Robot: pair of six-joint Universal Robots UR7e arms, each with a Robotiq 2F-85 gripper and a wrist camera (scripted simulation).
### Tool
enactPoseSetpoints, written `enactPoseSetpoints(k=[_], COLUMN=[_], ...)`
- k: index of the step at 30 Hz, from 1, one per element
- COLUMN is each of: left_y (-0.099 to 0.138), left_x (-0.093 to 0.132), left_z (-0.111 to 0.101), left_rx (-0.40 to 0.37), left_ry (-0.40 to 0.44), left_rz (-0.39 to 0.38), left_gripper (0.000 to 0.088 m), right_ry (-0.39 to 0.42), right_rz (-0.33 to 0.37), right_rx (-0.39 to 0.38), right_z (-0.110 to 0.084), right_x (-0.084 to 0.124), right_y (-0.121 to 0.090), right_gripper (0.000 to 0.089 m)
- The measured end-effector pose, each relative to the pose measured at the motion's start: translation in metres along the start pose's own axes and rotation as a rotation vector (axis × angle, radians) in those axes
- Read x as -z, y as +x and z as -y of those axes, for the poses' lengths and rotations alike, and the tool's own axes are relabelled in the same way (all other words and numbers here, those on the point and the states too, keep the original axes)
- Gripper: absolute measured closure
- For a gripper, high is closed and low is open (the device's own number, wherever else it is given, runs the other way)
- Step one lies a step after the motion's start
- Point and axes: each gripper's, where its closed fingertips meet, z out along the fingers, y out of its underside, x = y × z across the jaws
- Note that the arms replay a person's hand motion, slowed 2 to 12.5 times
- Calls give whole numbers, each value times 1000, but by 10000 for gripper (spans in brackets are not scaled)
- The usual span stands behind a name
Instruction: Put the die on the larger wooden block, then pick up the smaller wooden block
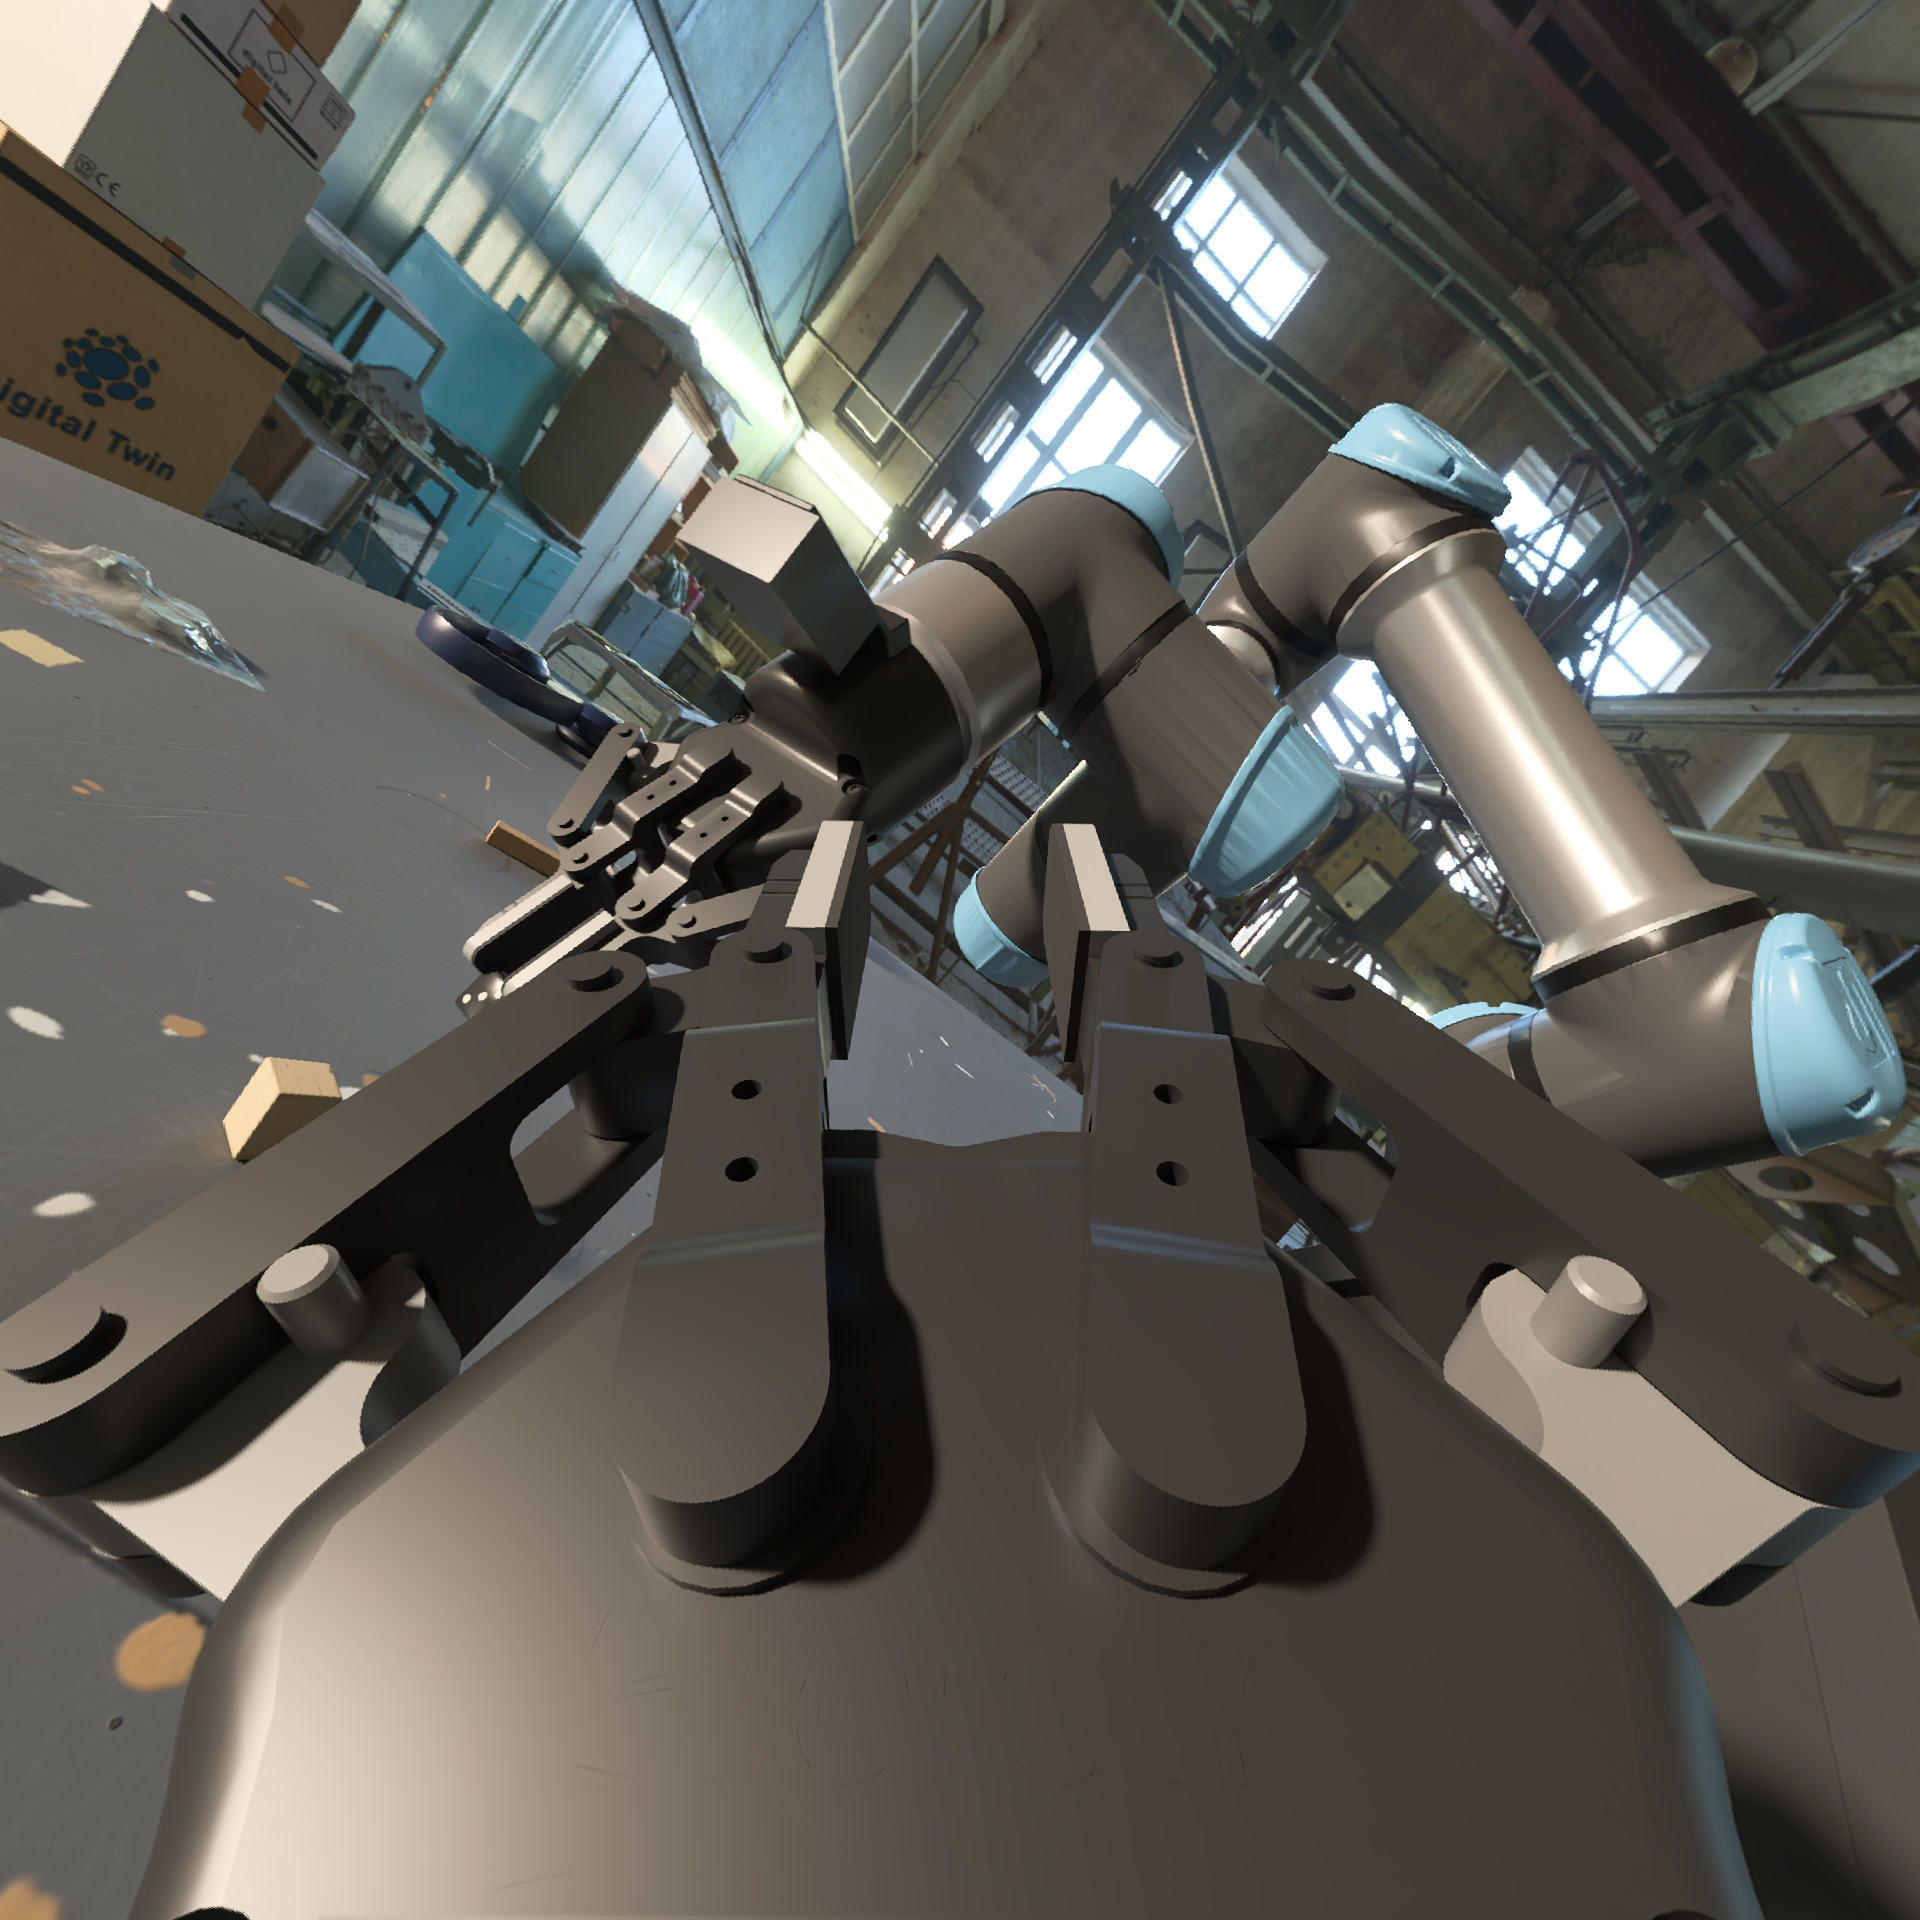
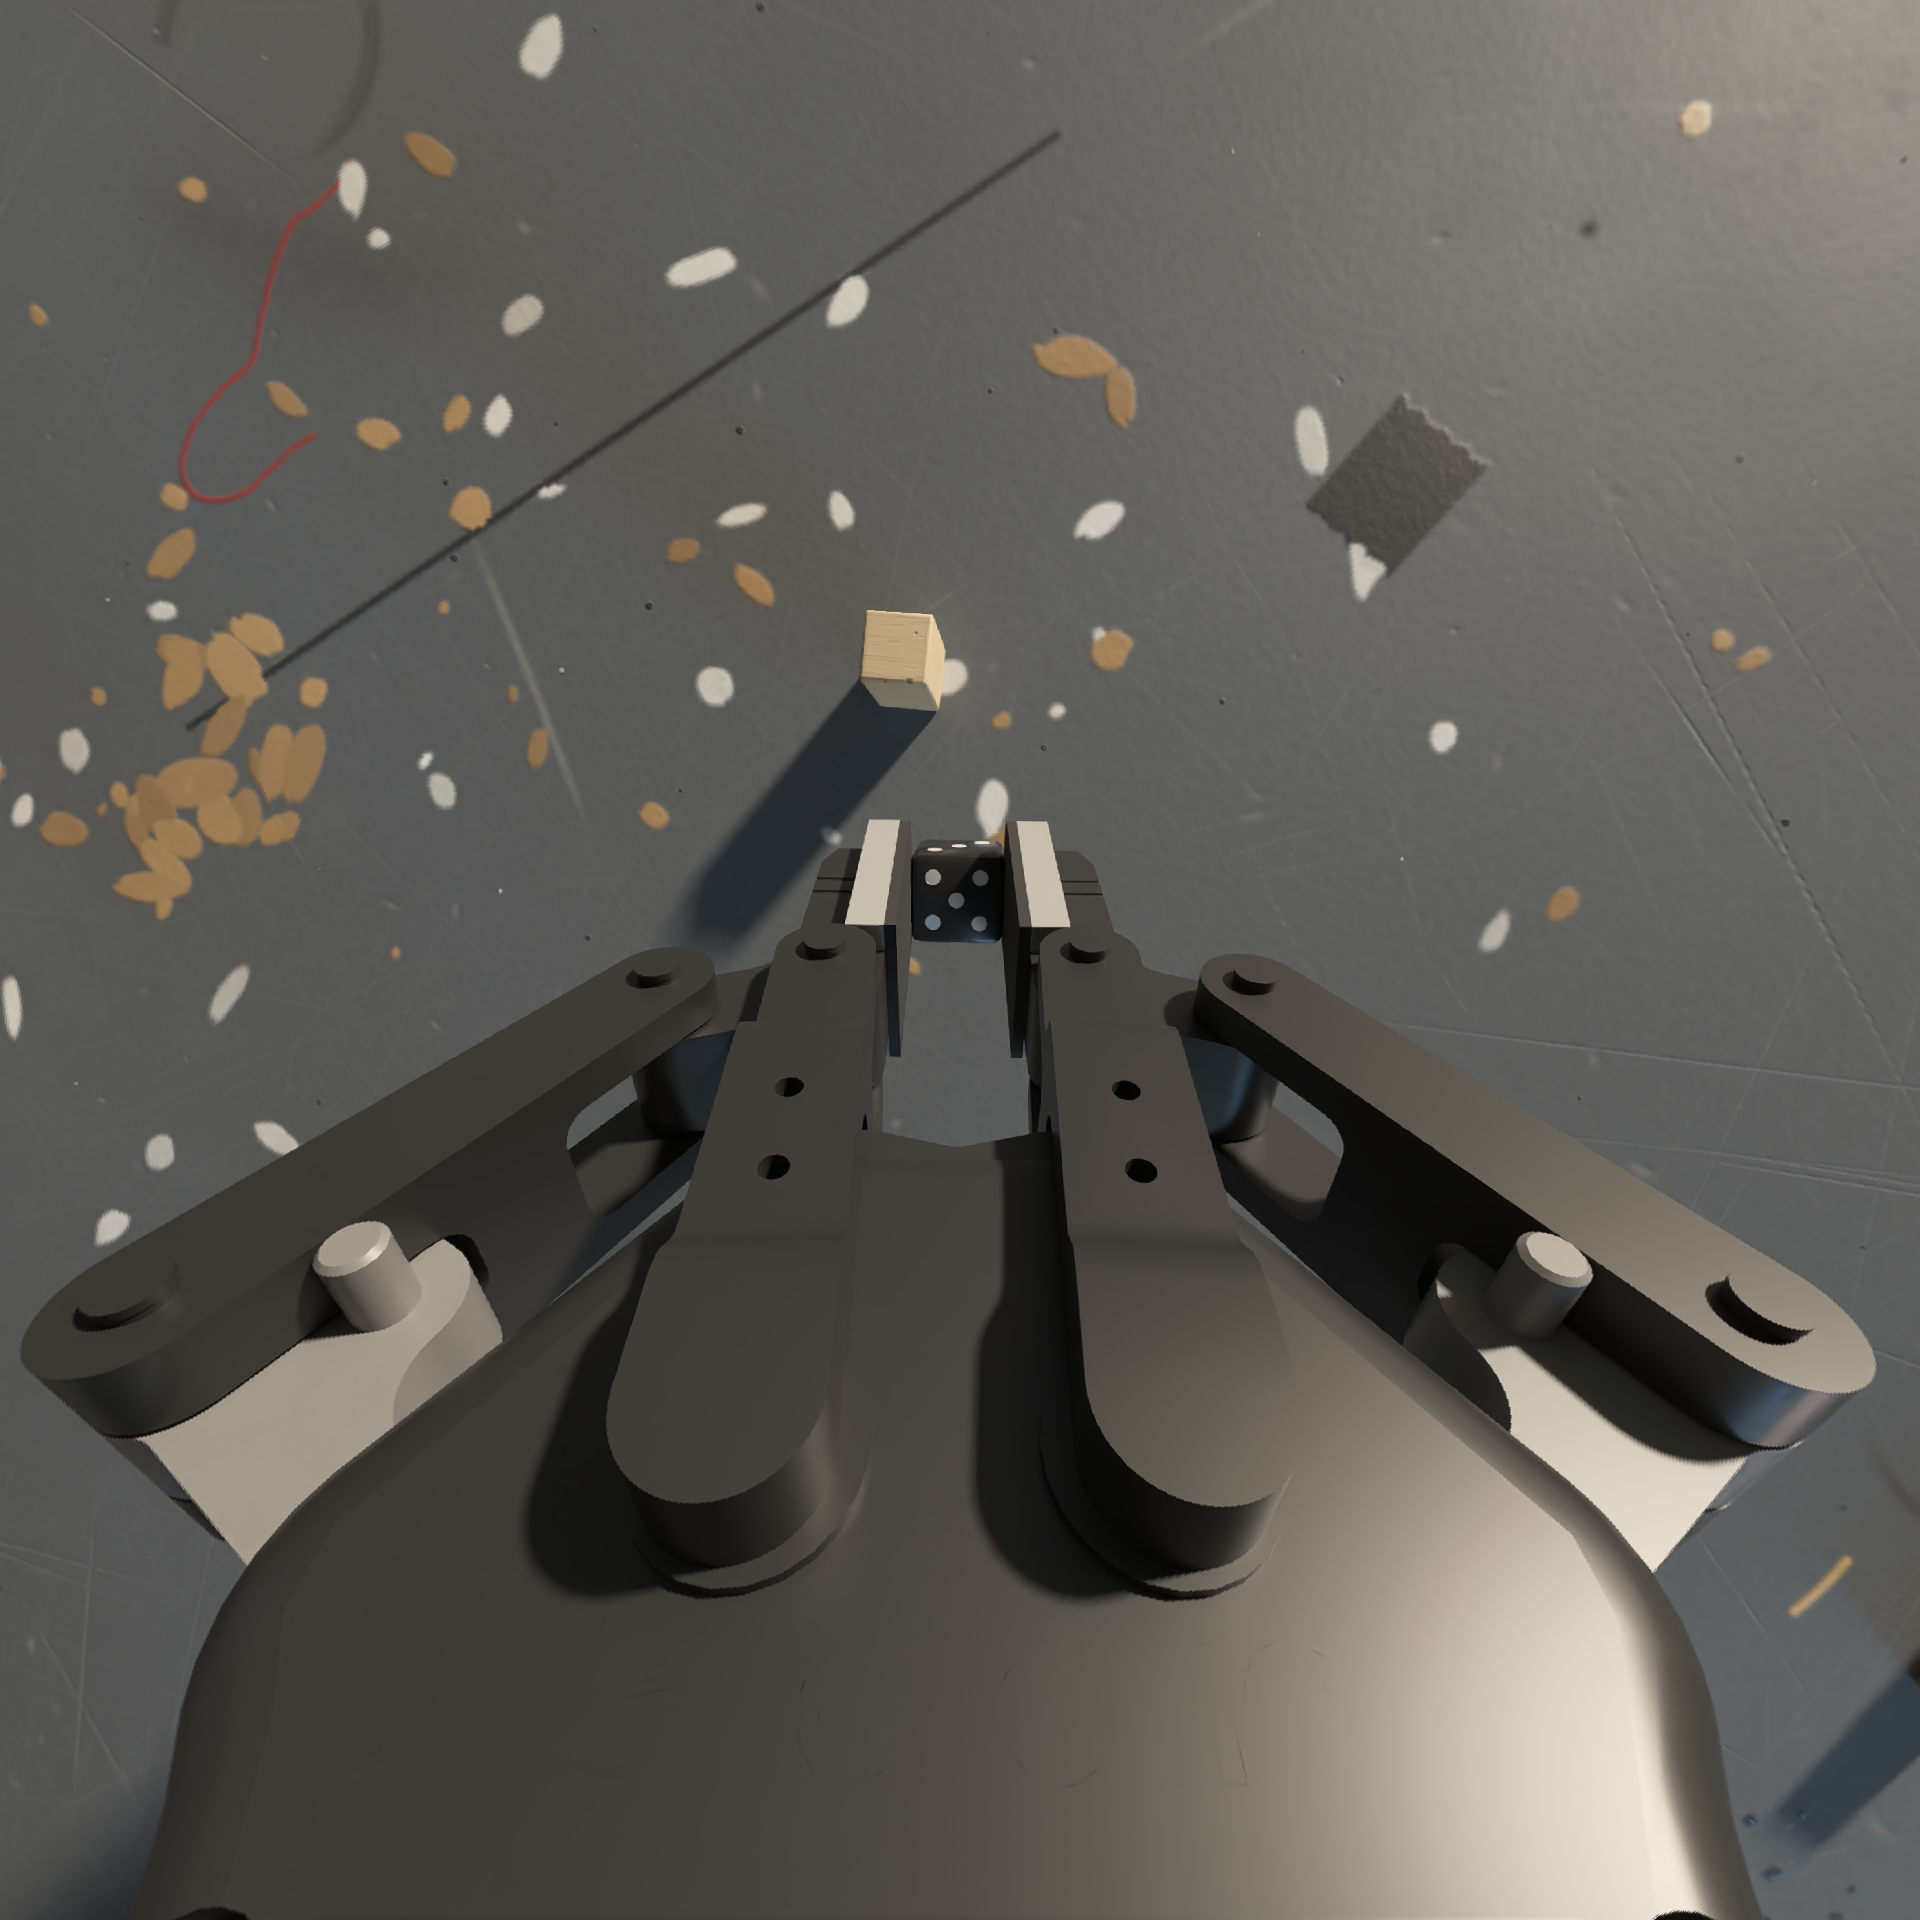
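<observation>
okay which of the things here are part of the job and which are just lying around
Job: die, held in the right pincer; wooden block beyond it; a second block; empty left pincer.

Lying about: red wire, grey patch, cardboard box, crumpled plastic.

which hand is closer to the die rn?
Right. The right hand is shut on the die, held between its fingers above the table. The left hand is open and empty, off to the side, looking toward the right arm.
</observation>
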Motion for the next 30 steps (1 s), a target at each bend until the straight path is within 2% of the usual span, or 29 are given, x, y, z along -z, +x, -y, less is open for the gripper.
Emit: enactPoseSetpoints(k=[8,15,24,30], left_y=[-1,-2,-3,-4], left_x=[0,1,0,1], left_z=[0,1,1,1], left_rx=[1,4,7,8], left_ry=[1,2,3,0], left_rz=[1,1,1,2], left_gripper=[574,575,575,575], right_ry=[74,154,246,278], right_rz=[-9,-20,-45,-83], right_rx=[42,66,80,75], right_z=[10,23,43,53], right_x=[19,44,91,127], right_y=[-6,-11,-12,-3], right_gripper=[735,735,735,735])
